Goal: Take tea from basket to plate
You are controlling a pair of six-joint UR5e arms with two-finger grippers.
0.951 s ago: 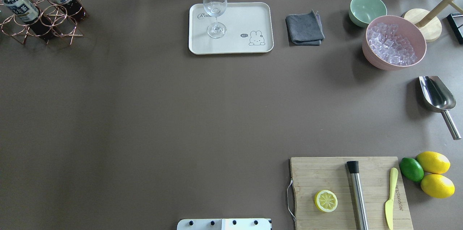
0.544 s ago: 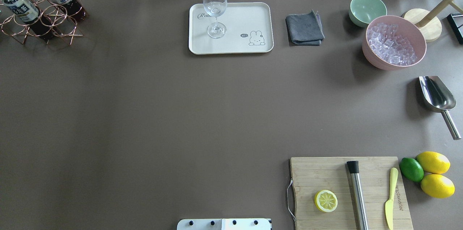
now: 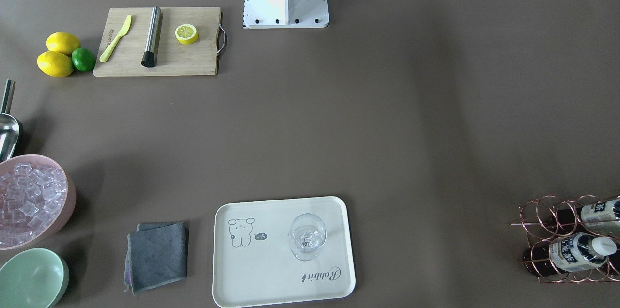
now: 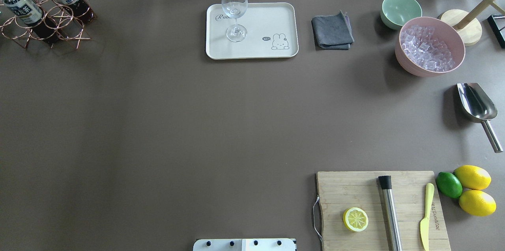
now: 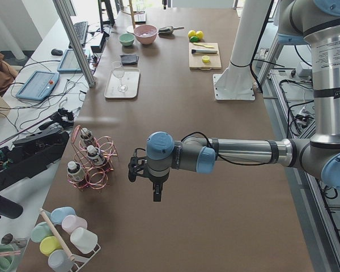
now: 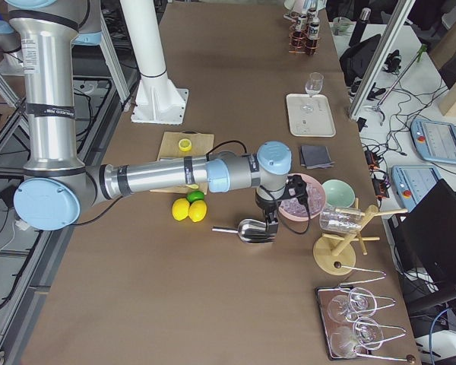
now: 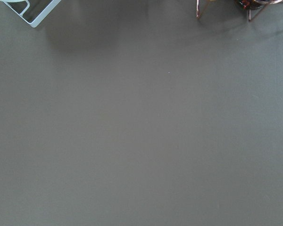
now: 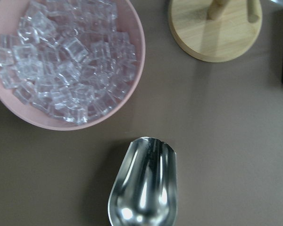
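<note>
The copper wire basket [image 4: 59,29] stands at the table's far left corner with tea bottles [image 4: 24,9] upright in its rings; it also shows in the front view [image 3: 542,221]. The cream plate [image 4: 272,16] lies at the far middle and bears a clear stemmed glass [image 4: 234,10]. My left gripper [image 5: 157,191] shows only in the left side view, hanging over bare table beside the basket [image 5: 105,170]; I cannot tell its state. My right gripper [image 6: 271,228] shows in the right side view, above a metal scoop [image 6: 249,231]; I cannot tell its state.
A grey cloth [image 4: 332,30], a green bowl [image 4: 400,9] and a pink bowl of ice [image 4: 431,45] stand right of the plate. A cutting board [image 4: 380,209] with half a lemon, a muddler and a knife lies near right, with lemons and a lime beside it.
</note>
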